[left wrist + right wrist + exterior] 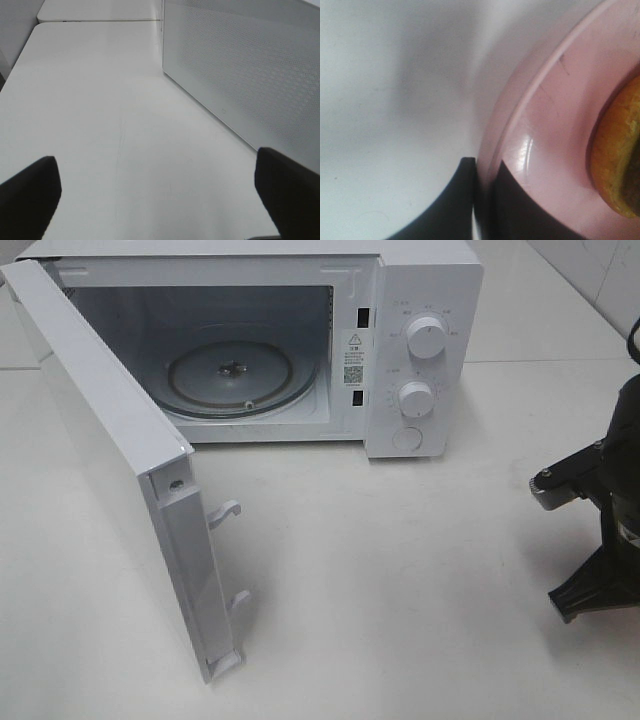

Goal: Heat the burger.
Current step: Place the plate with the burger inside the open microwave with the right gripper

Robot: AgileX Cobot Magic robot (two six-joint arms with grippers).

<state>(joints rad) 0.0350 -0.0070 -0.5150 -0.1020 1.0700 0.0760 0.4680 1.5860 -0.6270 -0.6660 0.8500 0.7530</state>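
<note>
Across the left of the high view, the microwave door stands open for loading. The right gripper pinches the pink plate by its rim to move the burger on it; the left gripper gapes empty.

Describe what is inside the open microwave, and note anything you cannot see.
Inside the microwave sits a round glass turntable with a small hub at its centre; nothing lies on it. The cavity's ceiling is hidden by the casing's top.
</note>
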